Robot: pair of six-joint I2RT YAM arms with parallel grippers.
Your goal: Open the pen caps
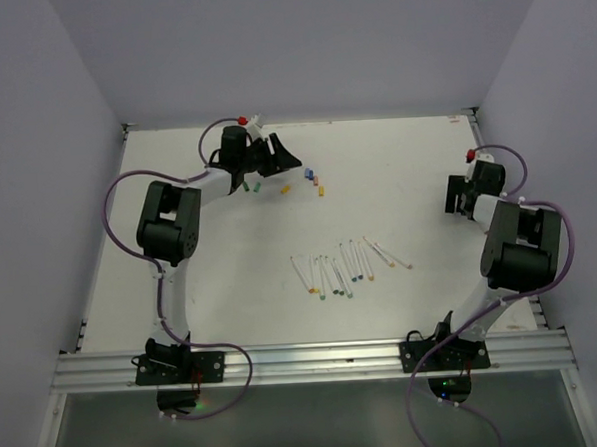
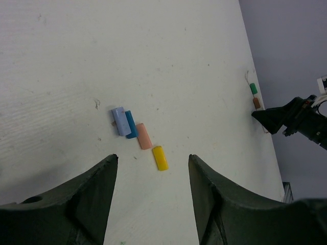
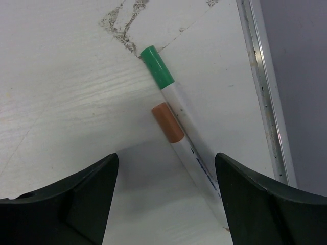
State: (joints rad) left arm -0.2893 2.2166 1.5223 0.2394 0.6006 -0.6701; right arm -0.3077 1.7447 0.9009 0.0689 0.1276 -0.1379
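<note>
Here, left gripper (image 2: 152,158): jaws released and standing apart with nothing between them, over the far left part of the table (image 1: 221,278)
Loose caps: four lie on the table just ahead of the left fingertips
Pale blue cap (image 2: 121,121): farthest of the four, lying against the teal cap (image 2: 131,124)
Salmon cap (image 2: 144,136): just beside the teal one, on the nearer side
Yellow cap (image 2: 160,157): nearest the gap between the left jaws, touching neither finger
Other caps: the top view shows a few more small coloured caps beside the left gripper, among them a green loose cap (image 1: 247,187)
Right gripper (image 3: 166,155): jaws spread wide and grasping nothing, low over the table by its right edge
Capped pens (image 3: 180,104): two white barrels lie side by side, touching, in the gap between the right jaws, and neither finger touches them
Green cap (image 3: 157,67): seated on the pen nearer the rail
Orange-brown cap (image 3: 167,122): seated on the other pen
Metal rail (image 3: 263,92): runs along the table edge near the two capped pens
Pen row (image 1: 346,269): white pens lie loosely side by side mid-table, well apart from both grippers; whether their coloured ends are caps or tips I cannot tell
</note>
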